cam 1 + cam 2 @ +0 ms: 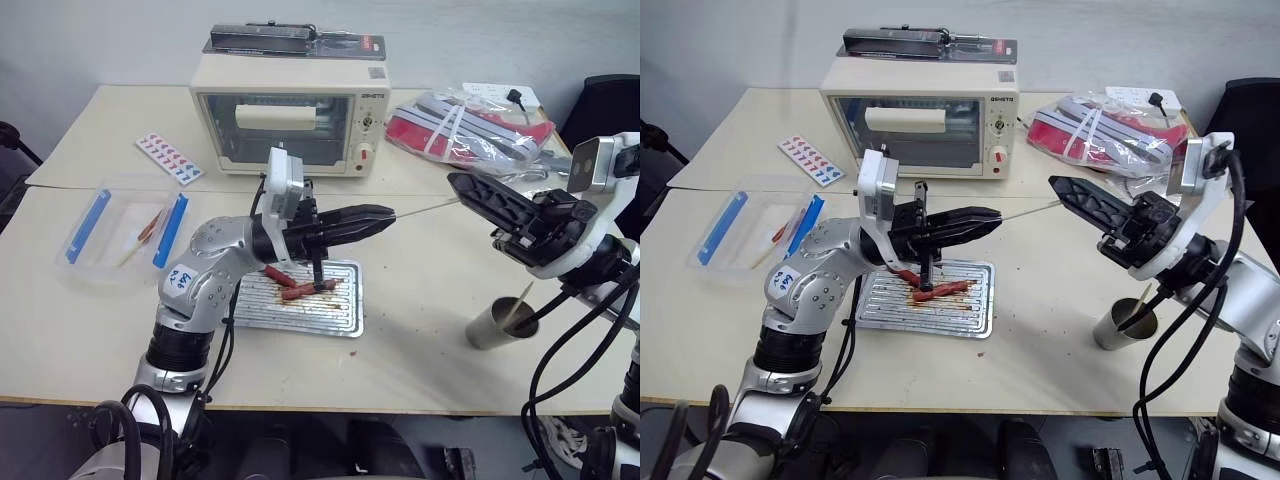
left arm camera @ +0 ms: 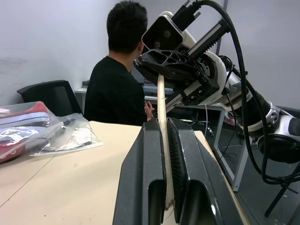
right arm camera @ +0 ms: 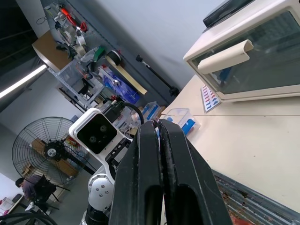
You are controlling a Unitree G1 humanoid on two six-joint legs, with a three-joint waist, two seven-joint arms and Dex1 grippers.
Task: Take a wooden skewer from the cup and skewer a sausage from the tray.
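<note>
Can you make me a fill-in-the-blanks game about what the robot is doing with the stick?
1. Both grippers are shut on the same wooden ____.
2. The two sausages lie on the silver ____.
3. Another stick stands in the metal ____ near the right gripper.
4. Behind the left gripper stands a cream toaster ____.

Missing words: skewer; tray; cup; oven.

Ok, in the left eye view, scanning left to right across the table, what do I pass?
Clear plastic container → tray with the sausages → left gripper shut on the wooden skewer → right gripper, shut on the skewer's other end → cup.
</note>
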